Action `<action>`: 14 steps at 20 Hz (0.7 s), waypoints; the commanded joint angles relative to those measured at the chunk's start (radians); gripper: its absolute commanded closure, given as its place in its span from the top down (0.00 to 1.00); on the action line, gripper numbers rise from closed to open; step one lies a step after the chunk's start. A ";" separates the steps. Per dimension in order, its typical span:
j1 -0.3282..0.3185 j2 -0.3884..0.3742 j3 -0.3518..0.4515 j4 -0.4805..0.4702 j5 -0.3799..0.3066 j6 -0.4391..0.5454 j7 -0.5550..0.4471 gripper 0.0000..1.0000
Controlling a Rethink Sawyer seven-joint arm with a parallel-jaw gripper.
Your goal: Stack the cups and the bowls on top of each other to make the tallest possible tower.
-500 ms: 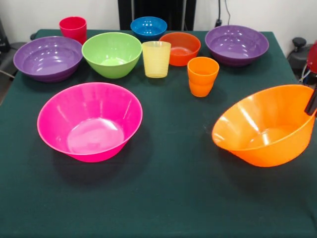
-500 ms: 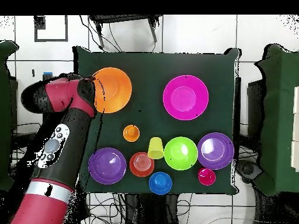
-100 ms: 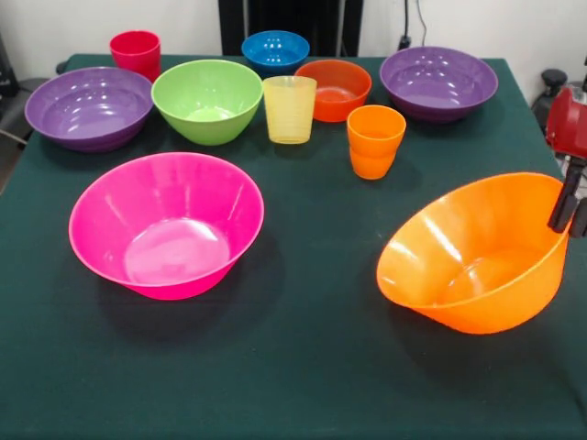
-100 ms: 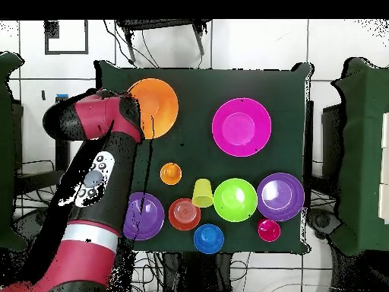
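I see my pincer clamped on the large orange bowl's rim — bowl tilted; pink bowl sits apart on the table.

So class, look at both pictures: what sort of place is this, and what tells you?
Probably a robotics lab or test room. A table draped in dark green cloth holds bright plastic bowls and cups, a red robot arm reaches over it, and cables trail across the white tiled floor.
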 commanded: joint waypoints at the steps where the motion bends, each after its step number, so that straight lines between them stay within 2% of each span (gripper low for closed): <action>1: -0.075 -0.067 0.278 0.111 -0.141 -0.012 -0.277 0.00; 3: -0.092 -0.083 0.307 0.129 -0.150 -0.005 -0.274 0.00; 7: -0.176 -0.133 0.439 0.214 -0.115 0.037 -0.259 0.00; 14: -0.277 -0.193 0.578 0.314 -0.101 0.099 -0.244 0.00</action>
